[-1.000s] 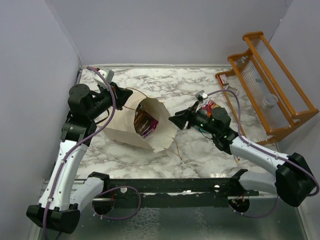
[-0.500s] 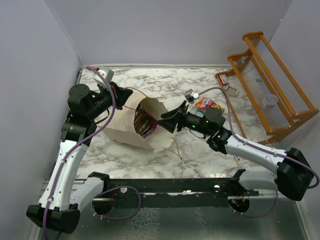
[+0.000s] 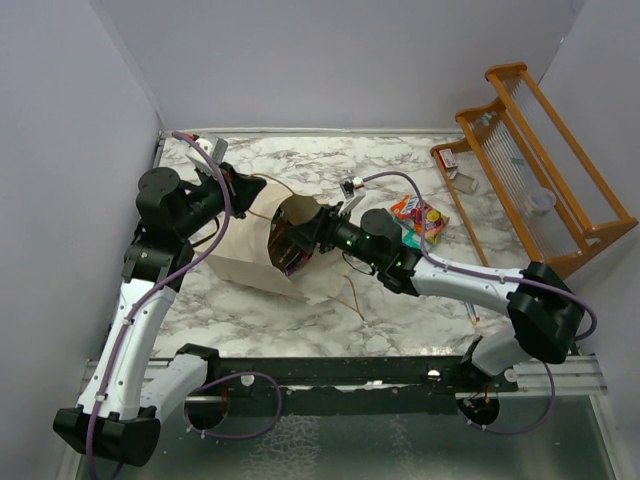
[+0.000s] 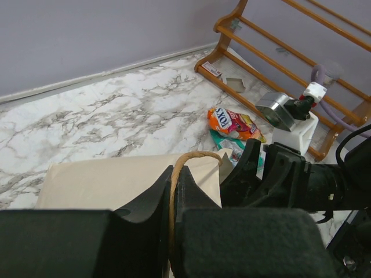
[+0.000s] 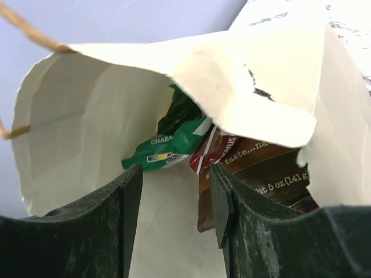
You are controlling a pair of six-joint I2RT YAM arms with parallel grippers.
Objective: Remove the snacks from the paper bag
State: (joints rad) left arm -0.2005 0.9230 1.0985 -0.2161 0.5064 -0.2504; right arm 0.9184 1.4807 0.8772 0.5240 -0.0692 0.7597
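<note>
The beige paper bag [image 3: 240, 262] lies on its side with its mouth facing right. My left gripper [image 3: 232, 190] is shut on its cord handle [image 4: 194, 155], above the bag's flat side [image 4: 110, 182]. My right gripper [image 3: 302, 234] is open at the bag's mouth. In the right wrist view its jaws [image 5: 177, 197] stand apart just inside the bag [image 5: 69, 116], in front of a green packet [image 5: 171, 147], a red packet [image 5: 215, 149] and the dark-brown bag [image 5: 264, 174]. An orange-red packet [image 3: 413, 211] and a green one [image 3: 428, 233] lie on the table to the right.
A wooden rack [image 3: 540, 190] stands along the right edge, with a small card [image 3: 449, 158] at its far end. The bag's other cord handle [image 3: 352, 297] trails on the marble in front of the bag. Walls close the left and back.
My right gripper has moved left from the snack pile to the bag's mouth and reached in. The left gripper has kept hold of the handle.
</note>
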